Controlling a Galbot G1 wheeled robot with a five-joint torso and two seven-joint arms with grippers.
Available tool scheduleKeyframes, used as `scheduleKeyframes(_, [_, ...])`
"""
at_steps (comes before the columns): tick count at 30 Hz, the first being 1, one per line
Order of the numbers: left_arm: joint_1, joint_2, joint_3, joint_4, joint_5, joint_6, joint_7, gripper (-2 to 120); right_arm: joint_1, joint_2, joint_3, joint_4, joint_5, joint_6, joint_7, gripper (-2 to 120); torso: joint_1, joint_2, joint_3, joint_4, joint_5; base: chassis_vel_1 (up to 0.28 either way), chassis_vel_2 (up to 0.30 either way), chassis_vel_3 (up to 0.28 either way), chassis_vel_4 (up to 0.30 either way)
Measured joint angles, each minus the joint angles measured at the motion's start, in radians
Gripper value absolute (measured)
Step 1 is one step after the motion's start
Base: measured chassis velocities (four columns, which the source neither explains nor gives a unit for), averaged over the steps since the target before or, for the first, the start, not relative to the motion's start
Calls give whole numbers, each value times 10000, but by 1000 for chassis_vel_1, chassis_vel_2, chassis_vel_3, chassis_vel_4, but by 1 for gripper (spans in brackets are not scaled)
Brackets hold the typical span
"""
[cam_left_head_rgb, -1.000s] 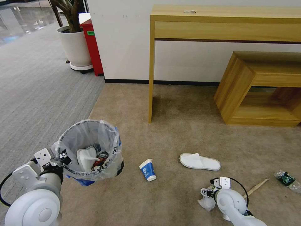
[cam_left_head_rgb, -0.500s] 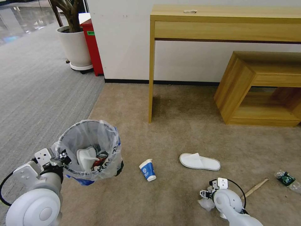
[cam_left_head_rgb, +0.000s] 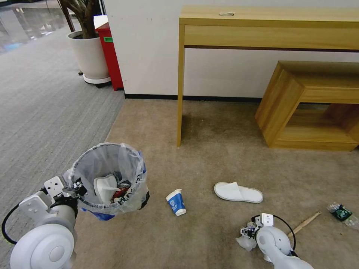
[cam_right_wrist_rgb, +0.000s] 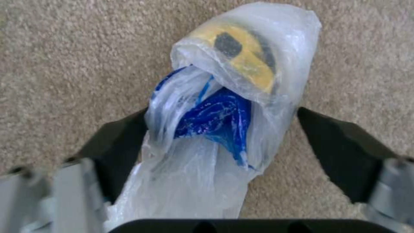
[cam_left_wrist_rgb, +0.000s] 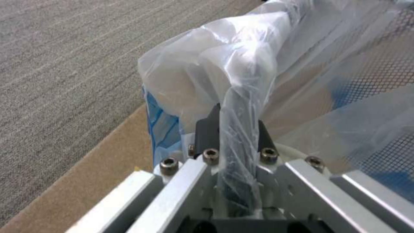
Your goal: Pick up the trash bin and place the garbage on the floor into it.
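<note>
Black bin: the trash bin (cam_left_head_rgb: 108,179) hangs off the beige floor (cam_left_head_rgb: 209,157), its clear liner with blue edges folded over the rim; a white slipper and red wrappers lie inside.
Left gripper: the left gripper (cam_left_wrist_rgb: 235,136) is clamped on the bin's near rim, its dark fingers (cam_left_wrist_rgb: 206,132) pinching liner and rim between them; the mesh wall of the bin runs just beyond the fingertips.
Right gripper: the right gripper (cam_right_wrist_rgb: 224,142) sits low over the carpet, its fingers (cam_right_wrist_rgb: 336,152) spread wide on either side of a crumpled plastic bag (cam_right_wrist_rgb: 228,106).
Plastic bag: clear film with blue patches and something yellow wrapped in it, lying between the released fingers; whether either finger touches it I cannot tell.
Paper cup: the blue-white cup (cam_left_head_rgb: 176,202) lies on its side between the bin and the right gripper.
Slipper: a second white slipper (cam_left_head_rgb: 238,192) lies just beyond the right gripper.
Stick: a wooden stick (cam_left_head_rgb: 306,223) lies beside that arm.
Bottle: a small green-label bottle (cam_left_head_rgb: 341,213) lies farther out.
</note>
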Motion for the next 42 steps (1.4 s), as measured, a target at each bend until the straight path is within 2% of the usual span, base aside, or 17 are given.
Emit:
scheduleKeyframes(4, [12, -2, -3, -1, -1, -3, 1, 1, 27, 29, -16, -67, -54, 1, -23, 73, 0, 0, 0, 0, 0, 0, 0, 0, 0])
scheduleKeyframes(7, [23, -4, -14, -11, -3, -6, 3, 1, 44, 99, -42, -142, -187, 1, -112, 56, 0, 0, 0, 0, 0, 0, 0, 0, 0])
scheduleKeyframes(8, [23, -4, -14, -11, -3, -6, 3, 1, 44, 99, -42, -142, -187, 1, -112, 56, 0, 0, 0, 0, 0, 0, 0, 0, 0])
scheduleKeyframes(11, [30, -13, -11, -19, -1, -7, 3, 1, 35, 82, -42, -105, -252, 2, -221, 43, 0, -1, 0, 0, 1, 0, 0, 0, 0])
scheduleKeyframes(12, [30, -13, -11, -19, -1, -7, 3, 1, 35, 82, -42, -105, -252, 2, -221, 43, 0, -1, 0, 0, 1, 0, 0, 0, 0])
scheduleKeyframes(15, [30, -31, 40, -18, 37, -14, 5, 1, 35, 27, -18, -3, -279, 2, -289, 28, 0, 0, 0, 0, 0, 0, 0, 0, 0])
scheduleKeyframes(16, [30, -31, 40, -18, 37, -14, 5, 1, 35, 27, -18, -3, -279, 2, -289, 28, 0, 0, 0, 0, 0, 0, 0, 0, 0])
scheduleKeyframes(19, [30, -51, 126, -17, 80, -17, 8, 1, 26, -28, 58, 171, -359, 2, -361, 14, 0, 0, 0, 1, 1, 0, 0, 0, 0])
scheduleKeyframes(20, [30, -51, 126, -17, 80, -17, 8, 1, 26, -28, 58, 171, -359, 2, -361, 14, 0, 0, 0, 1, 1, 0, 0, 0, 0])
scheduleKeyframes(22, [29, -53, 167, -17, 96, -16, 9, 1, -24, -68, 160, 424, -519, 2, -514, 4, 0, 0, 0, 0, 1, 0, 0, 0, 0])
scheduleKeyframes(24, [28, -44, 191, -17, 108, -17, 10, 1, -62, -118, 225, 717, -620, 11, -604, 0, 0, 0, 0, 0, 2, 0, 0, 0, 0])
scheduleKeyframes(30, [17, 7, 376, 43, 207, -17, 11, 1, -89, -384, 497, 1977, -776, 334, -905, 0, 0, 0, 0, 0, 0, 0, 0, 0, 0])
scheduleKeyframes(33, [49, 106, 597, 92, 226, -10, 25, 1, 76, -706, 663, 2895, -823, 1312, -1591, 0, 0, 0, 0, 0, -1, 0, 0, 0, 0])
scheduleKeyframes(34, [49, 106, 597, 92, 226, -10, 25, 1, 76, -706, 663, 2895, -823, 1312, -1591, 0, 0, 0, 0, 0, -1, 0, 0, 0, 0])
scheduleKeyframes(37, [88, 233, 794, 100, 140, 68, 50, 1, 345, -1001, 764, 3487, -730, 2459, -2675, 0, 0, 0, 0, 1, 0, 0, 0, 0, 0])
scheduleKeyframes(41, [136, 323, 967, 103, 51, 141, 74, 1, 515, -1173, 789, 3744, -642, 3200, -3568, 0, 0, 0, 0, 1, 1, 0, 0, 0, 0])
scheduleKeyframes(42, [172, 370, 1071, 118, 30, 186, 104, 1, 618, -1269, 795, 3838, -719, 3720, -4213, 0, 0, -1, 0, 0, 0, 0, 0, 0, 0])
